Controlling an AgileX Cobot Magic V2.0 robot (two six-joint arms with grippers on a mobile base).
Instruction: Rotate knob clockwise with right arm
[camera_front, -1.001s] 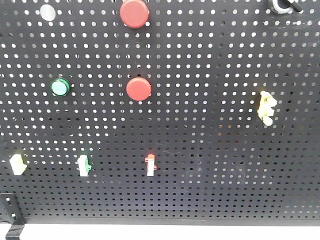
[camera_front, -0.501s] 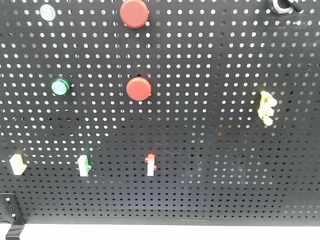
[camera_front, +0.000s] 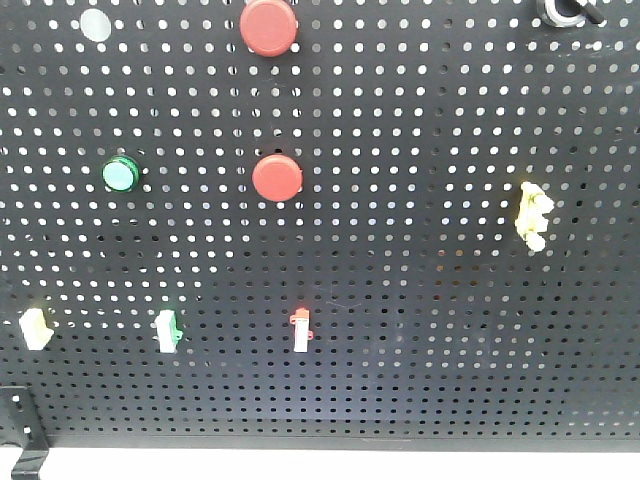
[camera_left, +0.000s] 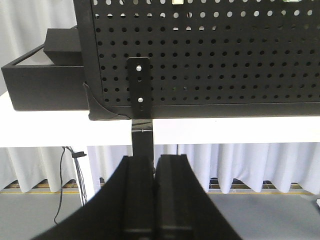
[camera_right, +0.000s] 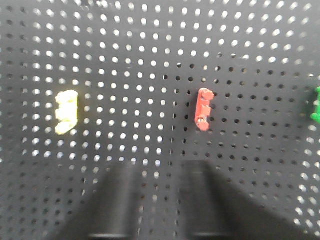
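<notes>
The knob (camera_front: 563, 12) is small, round and black with a white curved mark; it sits at the top right corner of the black pegboard (camera_front: 420, 380), cut by the frame edge. It is not in either wrist view. My right gripper (camera_right: 159, 172) is open and empty, its two dark blurred fingers (camera_right: 120, 200) close in front of the pegboard, below a red switch (camera_right: 203, 109). My left gripper (camera_left: 155, 159) is shut and empty, low in front of the board's black bracket (camera_left: 139, 90). Neither arm shows in the front view.
Two red push buttons (camera_front: 268, 26) (camera_front: 277, 178), a green button (camera_front: 120, 174), a yellow lever piece (camera_front: 533, 215) and small switches (camera_front: 301, 330) stand on the board. The right wrist view also shows a yellow switch (camera_right: 66, 111). A white table (camera_left: 45, 127) carries the board.
</notes>
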